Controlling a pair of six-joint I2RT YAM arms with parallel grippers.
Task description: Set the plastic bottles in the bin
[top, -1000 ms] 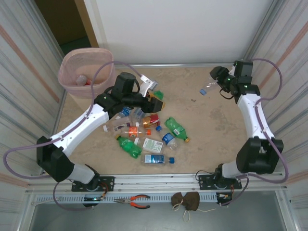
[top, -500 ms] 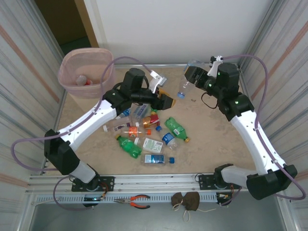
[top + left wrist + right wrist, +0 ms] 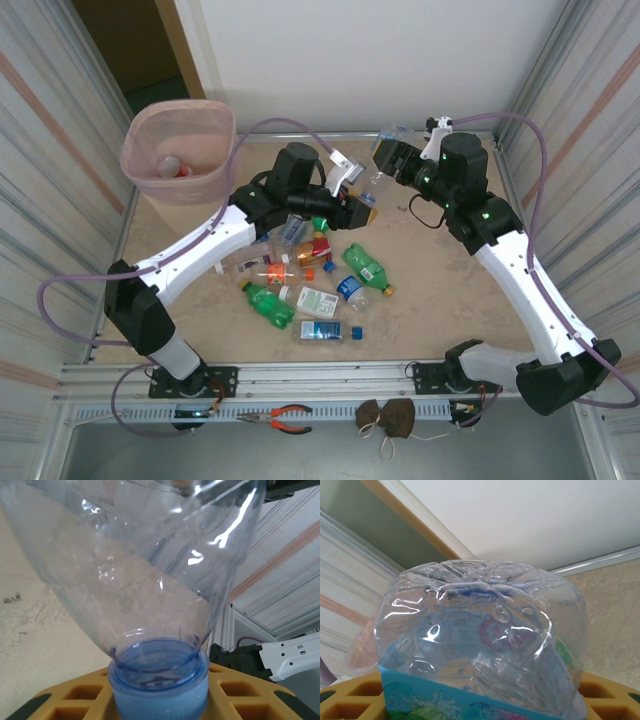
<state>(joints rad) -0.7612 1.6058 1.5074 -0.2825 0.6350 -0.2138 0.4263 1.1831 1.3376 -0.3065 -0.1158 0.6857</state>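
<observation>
My left claw has swung across and closed on the blue cap of the clear plastic bottle, which my right claw grips by its base. I judge this a mid-air handover toward the translucent pink plastic bin at the far left. Loose plastic bottles litter the beige counter; a white wall stands behind.

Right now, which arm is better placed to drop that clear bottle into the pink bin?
Left, probably: the bin stands on its side, and the left gripper is at the cap of the clear bottle.
</observation>
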